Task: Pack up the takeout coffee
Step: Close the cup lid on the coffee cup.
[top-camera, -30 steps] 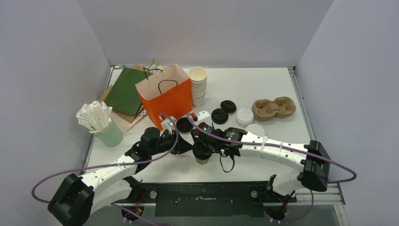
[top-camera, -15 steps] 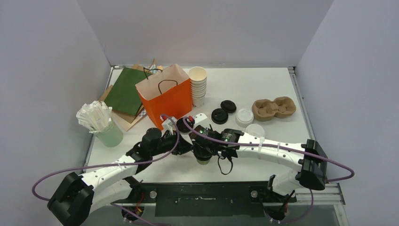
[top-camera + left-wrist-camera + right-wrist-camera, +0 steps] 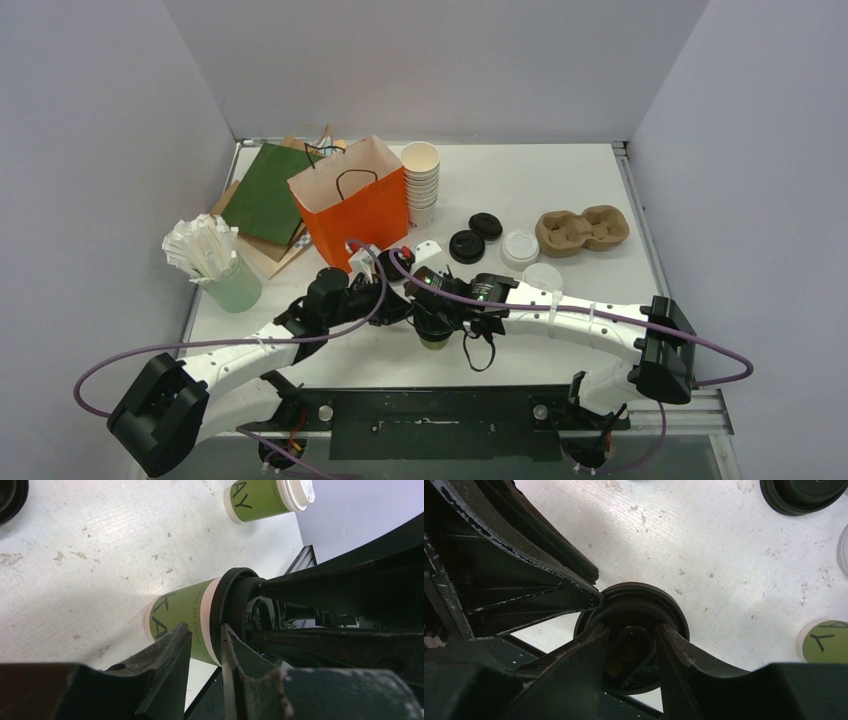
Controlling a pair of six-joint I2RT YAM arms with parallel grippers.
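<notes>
A green-sided coffee cup (image 3: 180,612), capped by a black lid (image 3: 636,592), was seen standing upright on the desk (image 3: 560,180), just in front of the right corner of the orange bag (image 3: 350,210), on the side towards the arm bases. The left pincer (image 3: 206,630) was set against the cup from the bag's side. Its fingers were held slightly spread, with the tips at the cup's upper wall and lid rim, and nothing was seen pinched between them. The right pincer (image 3: 632,630) was placed over the lid from above, with its fingers likewise parted by a narrow gap. Whether the lid was being pressed could not be told. A second cup (image 3: 257,500), white-lidded, was stood farther to the right of the bag, apart from both pincers. A stack of lidless white cups (image 3: 421,185) was found just beside the bag's right wall, and a moulded carrier (image 3: 582,229) well to the bag's right.
</notes>
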